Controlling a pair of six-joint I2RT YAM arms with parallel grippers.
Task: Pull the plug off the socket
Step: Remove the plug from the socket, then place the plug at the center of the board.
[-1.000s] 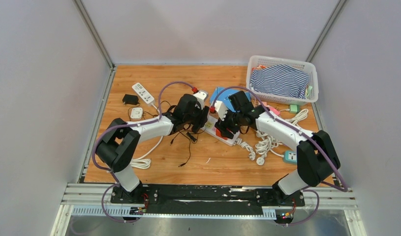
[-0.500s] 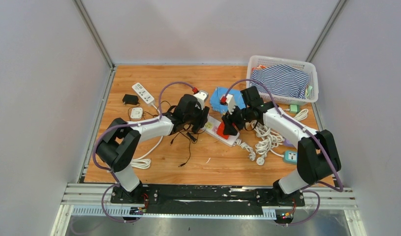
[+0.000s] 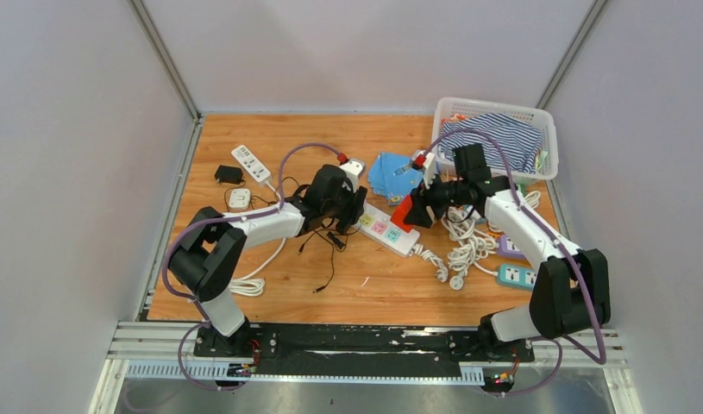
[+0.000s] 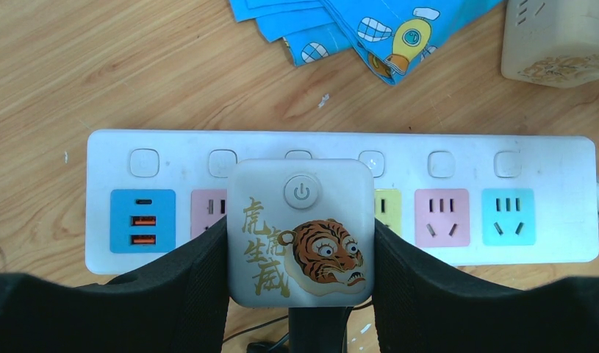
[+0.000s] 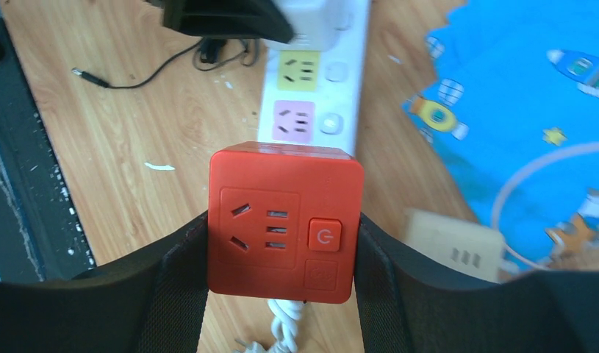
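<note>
- The right hand (image 5: 283, 246) is pinching the red plug (image 5: 285, 220), a cube with its own outlet face and power button. One black finger (image 5: 182, 257) presses each side wall, and the grip looks square and centred.
- The left hand (image 4: 300, 254) is pinching the white tiger adapter (image 4: 300, 232), which sits over the middle sockets of the power strip (image 4: 502, 158). I judge this grip is what holds the strip down on the desk (image 3: 270, 142).
- The red plug appears to be free of its socket. In the left wrist view the pink and cyan sockets at that end stand empty.
- In the top view, the red plug hangs at the strip's right end, towards the blue cloth (image 3: 384, 168).
- To finish the step well, the right hand should carry the cube up and away along a straight line without tipping it.
- A white cord (image 5: 285, 334) trails below the cube. A sideways sweep could tug it across the strip.
- The left hand should press downward rather than lift, because raising it could unseat the tiger adapter instead.
- A bare patch of wood beside the strip looks like the safest place to set the cube down.
</note>
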